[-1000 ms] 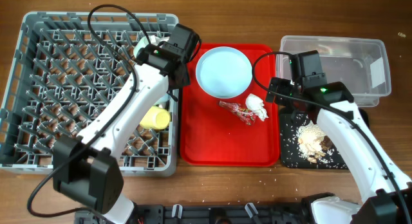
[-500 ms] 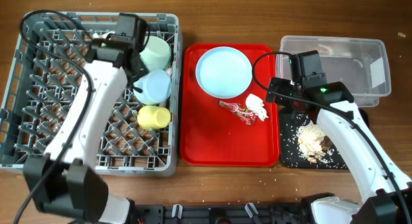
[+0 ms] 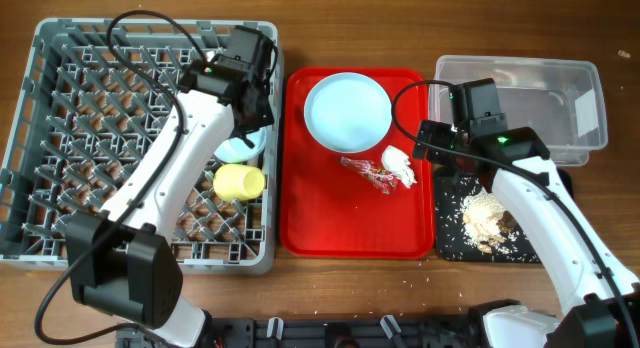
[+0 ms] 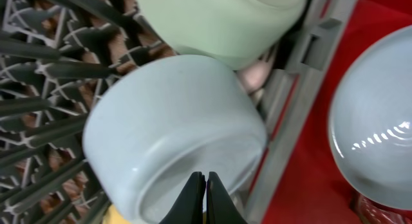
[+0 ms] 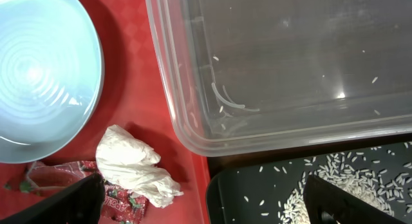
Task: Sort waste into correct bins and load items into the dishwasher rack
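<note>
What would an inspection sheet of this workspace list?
Surface: brown wooden table.
Job's things: grey pegged rack holds small yellow cup, pale mint-green bowl, paler bowl; flat red tray carries pale blue round plate, white tissue wad, crinkled red wrapper; black tray holds beige food scraps; clear plastic tub, few grains.
Clutter: stray grains on table.
Pincers: left pincer shut above paler bowl; right pincer open.
Cables: black cable loops over rack.
Surroundings: black frame at front edge.

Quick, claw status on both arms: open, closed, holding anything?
Left claw: closed, nothing between the fingers, by an upturned pale bowl in the rack.
Right claw: open wide, empty.
</note>
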Motion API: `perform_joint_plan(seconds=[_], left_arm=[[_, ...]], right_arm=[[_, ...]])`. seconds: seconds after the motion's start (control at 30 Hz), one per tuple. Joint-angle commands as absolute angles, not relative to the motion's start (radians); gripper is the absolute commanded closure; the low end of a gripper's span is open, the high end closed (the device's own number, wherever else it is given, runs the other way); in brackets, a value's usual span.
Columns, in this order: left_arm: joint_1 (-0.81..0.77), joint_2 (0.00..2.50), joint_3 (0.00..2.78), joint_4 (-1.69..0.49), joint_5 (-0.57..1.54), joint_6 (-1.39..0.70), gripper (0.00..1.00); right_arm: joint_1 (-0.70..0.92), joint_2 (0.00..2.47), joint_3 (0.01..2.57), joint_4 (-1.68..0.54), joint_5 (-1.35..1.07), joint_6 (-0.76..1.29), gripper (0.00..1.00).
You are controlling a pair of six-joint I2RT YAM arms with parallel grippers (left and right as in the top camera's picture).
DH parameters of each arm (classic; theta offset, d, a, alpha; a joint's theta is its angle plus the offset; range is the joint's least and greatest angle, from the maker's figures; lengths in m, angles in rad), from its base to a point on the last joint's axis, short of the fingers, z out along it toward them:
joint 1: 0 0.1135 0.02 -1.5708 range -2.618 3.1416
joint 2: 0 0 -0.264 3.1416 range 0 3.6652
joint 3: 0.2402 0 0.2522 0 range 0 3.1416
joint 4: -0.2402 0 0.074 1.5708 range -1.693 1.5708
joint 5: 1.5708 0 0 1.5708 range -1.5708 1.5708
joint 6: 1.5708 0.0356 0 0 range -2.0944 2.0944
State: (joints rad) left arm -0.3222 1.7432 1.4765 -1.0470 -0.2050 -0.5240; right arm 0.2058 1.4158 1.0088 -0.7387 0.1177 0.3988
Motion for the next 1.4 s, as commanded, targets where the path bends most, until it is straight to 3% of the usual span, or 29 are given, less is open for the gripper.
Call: perform_joint_plan(seconds=[0.0,0.2,0.37,0.6,0.73,0.87,1.13,1.37], left_arm=[[-0.269,1.748,1.475,-1.118,-0.252,-0.544,0.96],[-0.158,1.741,1.475,-1.232,-0.251,-0.562,0.96],[-0.206,1.662,1.475,-1.125,-0.130,-0.565,0.96],[-0.262,1.715,1.443,-1.024,-0.132,-0.563,0.96],[-0.239,1.775,1.423,-0.961,-0.305,-0.561,0.96],[-0.154,1.779,1.424,-0.956,-0.319,-0.583,0.96],[-0.179,1.657,1.427,-0.949,-0.121,-0.581,0.96],[-0.179,1.774,1.424,-0.947,-0.057,-0.580,0.96]], right_arm=[[0.204,1.421,1.022,-0.737,0.138,0.393,0.00],[0.204,1.421,1.022,-0.737,0.138,0.393,0.00],[0.204,1.421,1.022,-0.737,0.138,0.393,0.00],[0.204,1.421,1.022,-0.737,0.138,0.393,0.00],[0.204,1.421,1.022,-0.737,0.138,0.393,0.00],[0.204,1.421,1.022,-0.737,0.138,0.393,0.00],[0.204,1.421,1.022,-0.737,0.138,0.393,0.00],[0.204,1.421,1.022,-0.737,0.138,0.393,0.00]])
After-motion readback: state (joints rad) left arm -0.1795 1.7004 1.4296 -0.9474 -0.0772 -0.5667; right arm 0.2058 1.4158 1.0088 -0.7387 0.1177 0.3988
